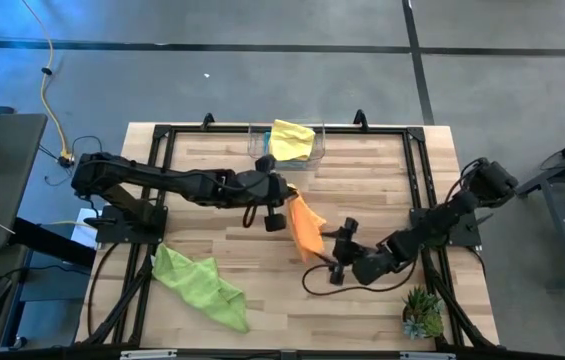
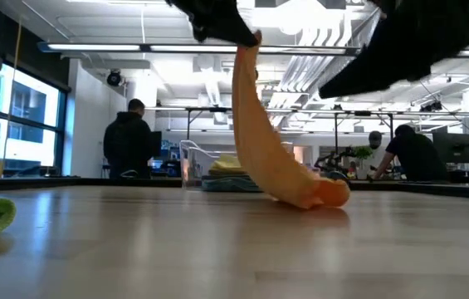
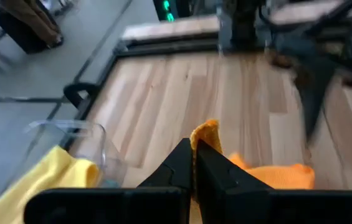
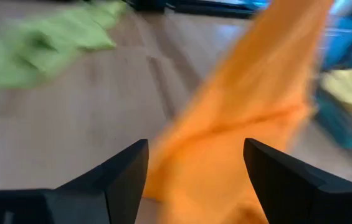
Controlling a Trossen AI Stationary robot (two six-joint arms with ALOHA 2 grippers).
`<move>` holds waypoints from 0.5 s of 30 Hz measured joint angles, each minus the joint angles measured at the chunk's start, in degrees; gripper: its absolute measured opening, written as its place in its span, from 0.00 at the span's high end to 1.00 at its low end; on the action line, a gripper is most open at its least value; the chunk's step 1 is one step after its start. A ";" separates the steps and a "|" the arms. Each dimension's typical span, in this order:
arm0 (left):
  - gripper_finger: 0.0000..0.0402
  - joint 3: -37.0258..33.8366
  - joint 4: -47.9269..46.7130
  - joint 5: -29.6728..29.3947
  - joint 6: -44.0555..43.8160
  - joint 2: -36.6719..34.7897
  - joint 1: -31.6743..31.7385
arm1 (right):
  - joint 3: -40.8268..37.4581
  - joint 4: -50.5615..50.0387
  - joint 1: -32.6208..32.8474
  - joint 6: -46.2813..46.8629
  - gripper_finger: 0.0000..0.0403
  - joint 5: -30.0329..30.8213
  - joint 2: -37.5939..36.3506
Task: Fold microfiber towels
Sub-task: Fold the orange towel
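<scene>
An orange towel (image 1: pixel 306 226) hangs from my left gripper (image 1: pixel 289 193) above the table's middle, its lower end on the wood (image 2: pixel 321 194). My right gripper (image 1: pixel 339 255) is open beside the towel's lower end, on its right side; the cloth (image 4: pixel 225 130) shows ahead of its spread fingers. A lime green towel (image 1: pixel 199 284) lies crumpled at the near left. A yellow towel (image 1: pixel 291 140) lies in the clear bin (image 1: pixel 259 141) at the far edge. The teal and grey towels lie under the yellow one. My left gripper pinches the orange towel's top corner (image 3: pixel 204 132) between its two shut fingers, which come from above. The towel hangs below them in a slack slanting band, and its lower end (image 2: pixel 325 193) rests bunched on the table.
A small green spiky plant (image 1: pixel 422 314) stands at the near right corner. A black frame (image 1: pixel 162 135) runs round the table's edges. People stand in the room behind the table (image 2: pixel 131 141). Bare wood lies between the green towel and the orange one.
</scene>
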 joint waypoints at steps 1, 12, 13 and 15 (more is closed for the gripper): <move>1.00 0.03 0.12 -0.37 -0.02 -0.73 -0.01 | 0.56 0.24 0.11 1.33 0.36 -1.41 0.10; 1.00 0.03 -0.01 -2.00 -1.49 -1.72 0.07 | 1.57 6.47 -0.13 19.43 0.36 -1.71 13.27; 1.00 0.03 0.04 -2.02 -1.49 -1.72 0.05 | 1.55 7.54 -0.31 18.92 0.36 -1.64 14.41; 1.00 0.03 0.05 -2.27 -1.49 -1.72 0.07 | 2.17 11.02 -1.02 18.78 0.37 -1.93 17.10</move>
